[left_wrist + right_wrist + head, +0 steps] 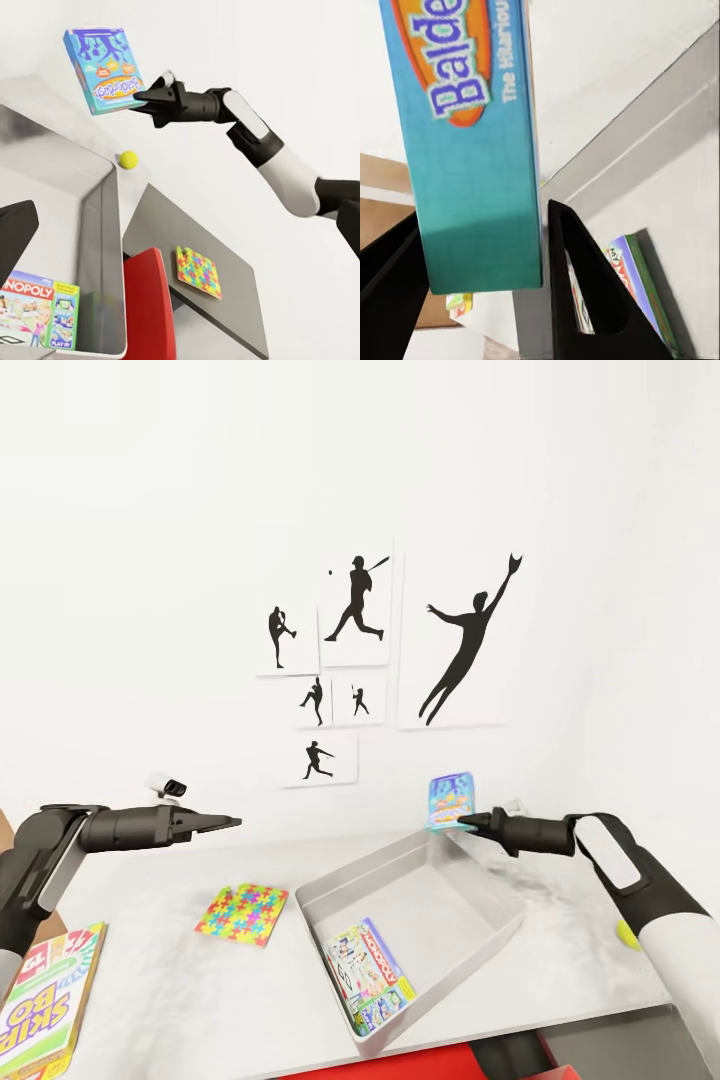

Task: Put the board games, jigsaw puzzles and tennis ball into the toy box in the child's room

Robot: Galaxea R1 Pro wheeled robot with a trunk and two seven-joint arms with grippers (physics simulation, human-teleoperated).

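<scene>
Against the white wall with its black sports prints (pixel 352 608), a pale grey bench (pixel 160 950) is carrying most of the toys. Grey bin (pixel 470 945) is sitting mid-bench, turned at an angle, with the Monopoly box (pixel 368 972) lying flat inside near its front wall. Right jaws (pixel 465 821) are pinching the small blue game box (pixel 451 800) by its lower edge, holding it upright in the air over the bin's far corner; right wrist view shows both black fingers (pixel 585 300) clamping the teal side of the box. Left jaws (pixel 232 822) are hanging above the bench, well apart from the bin, tips wide open with nothing between them. One jigsaw square (pixel 241 913) is lying flat on the bench just left of the bin, yellow, blue, green and pink pieces. Skip-Bo box (pixel 50 1000) is sitting at the bench's front left corner, partly overhanging. Tennis ball (pixel 626 933) is sitting near the right edge, partly behind the right forearm. Left wrist view is showing a second jigsaw square (pixel 199 272) near a bench edge. Open bench is lying between jigsaw and Skip-Bo box.
</scene>
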